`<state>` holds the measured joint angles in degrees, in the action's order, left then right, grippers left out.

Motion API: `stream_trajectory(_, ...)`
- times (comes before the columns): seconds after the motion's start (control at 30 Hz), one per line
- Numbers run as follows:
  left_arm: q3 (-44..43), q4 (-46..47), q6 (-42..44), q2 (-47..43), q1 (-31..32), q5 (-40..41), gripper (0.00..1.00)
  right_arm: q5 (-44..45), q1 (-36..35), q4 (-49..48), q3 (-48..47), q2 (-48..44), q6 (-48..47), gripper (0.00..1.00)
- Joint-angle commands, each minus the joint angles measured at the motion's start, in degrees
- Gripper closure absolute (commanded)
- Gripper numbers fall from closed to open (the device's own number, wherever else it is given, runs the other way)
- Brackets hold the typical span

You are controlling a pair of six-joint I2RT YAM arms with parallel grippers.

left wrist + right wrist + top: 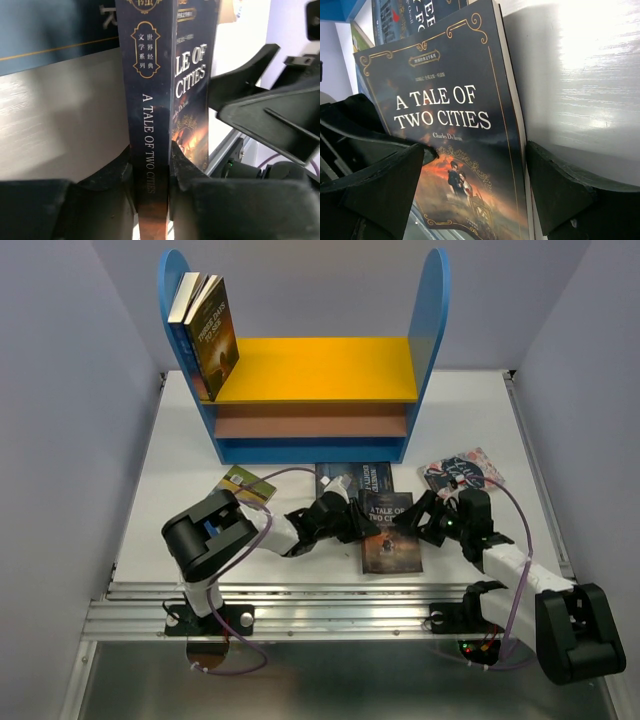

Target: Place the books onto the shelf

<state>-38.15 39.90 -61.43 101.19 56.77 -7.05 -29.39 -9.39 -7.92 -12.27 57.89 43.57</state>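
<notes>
The left tool (151, 167) is squeezing the Two Cities book (150, 100) by its spine, probably to lift it, while the right tool (475, 172) is hanging wide open at its other edge.

Left arm (280, 532) and right arm (512, 566): white link shells between bulky black joint housings, with a blue patch (211, 528) on the left one. A thin purple cable (238, 665) loops at each base, and small red and green lights (478, 648) glow at the lower right of the frame. Left hand (360, 523) and right hand (422, 515): matte black, with blocky wedge fingers (560, 195).
</notes>
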Motion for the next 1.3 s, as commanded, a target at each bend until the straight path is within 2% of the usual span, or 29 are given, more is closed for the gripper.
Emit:
stream_trajectory(0.0,0.2,-0.1,1.6,-2.2,0.5,0.2,0.92,-2.3,-1.4,1.7,0.1,1.4,-0.1,0.12)
stream_trajectory(0.07,1.1,0.0,1.6,-3.5,0.5,0.9,1.00,-0.9,-1.4,3.0,-0.8,1.4,-1.3,0.12)
stream_trajectory(0.2,1.9,0.0,5.0,-7.0,0.6,1.8,1.00,1.2,-1.4,7.5,-3.7,0.8,-4.0,0.11)
stream_trajectory(0.3,1.7,-1.4,10.0,-11.9,1.3,5.0,1.00,2.4,-1.4,12.3,-8.4,-1.0,-6.4,0.04)
stream_trajectory(0.33,0.7,-4.9,11.2,-15.5,1.7,6.4,1.00,3.6,-1.4,13.7,-10.0,-1.8,-7.1,0.00)
stream_trajectory(0.47,-4.5,-17.6,19.8,-26.2,4.8,20.9,1.00,9.4,-1.4,21.2,-18.0,-5.1,-11.2,0.00)
stream_trajectory(0.5,-6.7,-22.4,21.0,-30.5,6.1,27.8,1.00,10.6,-1.4,23.4,-19.4,-5.8,-12.4,0.00)
stream_trajectory(0.6,-9.1,-25.7,27.4,-36.9,6.8,37.3,1.00,14.1,-1.4,26.1,-23.9,-8.0,-13.2,0.00)
stream_trajectory(0.7,-11.8,-25.6,34.9,-44.3,7.0,42.5,1.00,13.8,-1.4,26.6,-26.4,-9.0,-14.2,0.00)
stream_trajectory(0.83,-17.1,-20.7,47.1,-49.0,7.2,46.6,1.00,13.9,-1.4,27.2,-27.4,-8.8,-14.9,0.00)
stream_trajectory(1.0,-21.9,-13.2,60.8,-48.5,7.3,51.0,1.00,14.3,-1.4,28.0,-27.5,-7.0,-16.2,0.00)
stream_trajectory(1.07,-22.8,-5.3,71.1,-46.9,7.3,53.4,1.00,14.4,-1.4,28.1,-27.5,-6.6,-16.8,0.00)
stream_trajectory(1.1,-22.7,2.2,75.6,-45.1,7.2,54.9,1.00,14.4,-1.4,28.1,-27.6,-6.0,-16.9,0.00)
stream_trajectory(1.13,-22.7,5.9,84.9,-44.0,7.2,55.7,1.00,14.5,-1.4,28.1,-27.8,-5.7,-17.1,0.00)
stream_trajectory(1.17,-22.8,9.8,89.3,-42.8,7.1,56.4,1.00,14.9,-1.4,28.1,-28.0,-5.4,-17.2,0.00)
stream_trajectory(1.2,-22.4,18.1,93.6,-40.7,6.3,57.0,1.00,15.1,-1.4,28.1,-28.3,-5.2,-17.4,0.00)
stream_trajectory(1.23,-22.2,21.2,99.2,-39.8,4.9,56.4,1.00,15.1,-1.4,28.2,-28.9,-4.5,-17.6,0.00)
stream_trajectory(1.27,-22.5,23.1,100.1,-39.1,3.4,55.6,1.00,15.2,-1.4,28.3,-29.4,-4.1,-17.6,0.00)
